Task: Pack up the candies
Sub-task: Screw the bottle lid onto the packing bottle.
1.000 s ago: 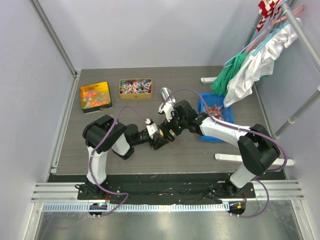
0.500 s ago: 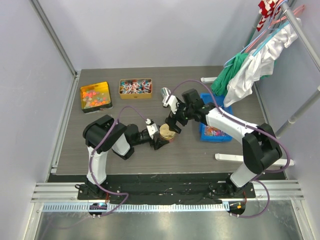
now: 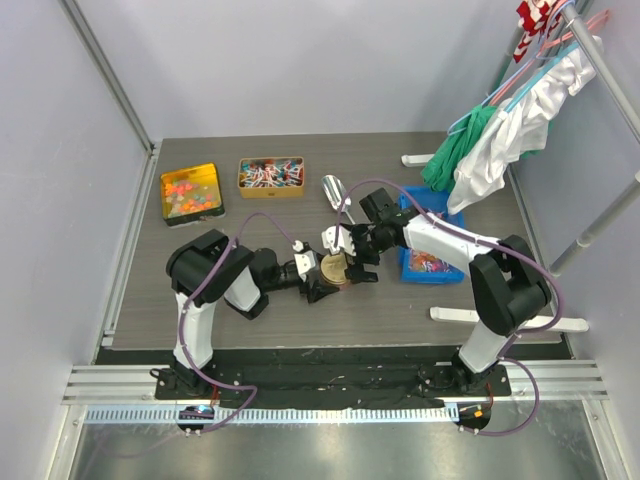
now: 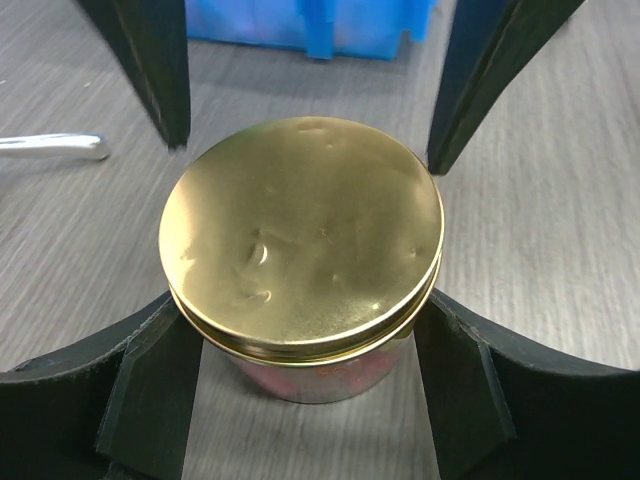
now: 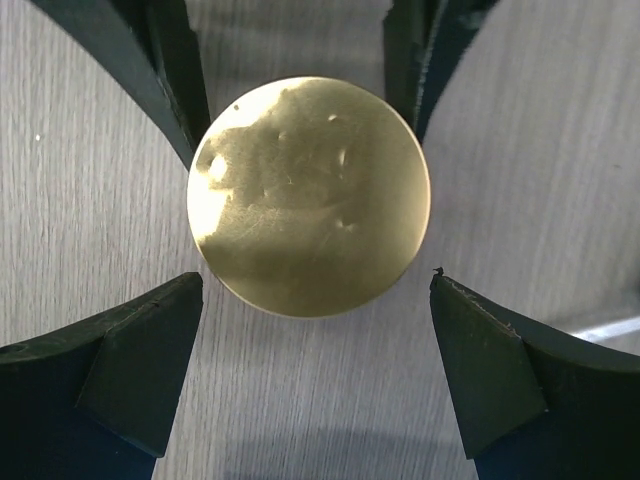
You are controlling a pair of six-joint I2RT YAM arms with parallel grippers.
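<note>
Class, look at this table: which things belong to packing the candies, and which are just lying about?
For the job: gold-lidded jar, gummy tin, wrapped-candy tin, blue candy bin, scoop.
Lying about: hanging clothes, white bars.

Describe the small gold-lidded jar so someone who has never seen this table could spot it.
On the grey wood-grain table, look to the middle. There the left gripper clasps a small round jar with a dented gold metal lid, the open right gripper over it. The candy tins and blue plastic tray are rectangular and open.
</note>
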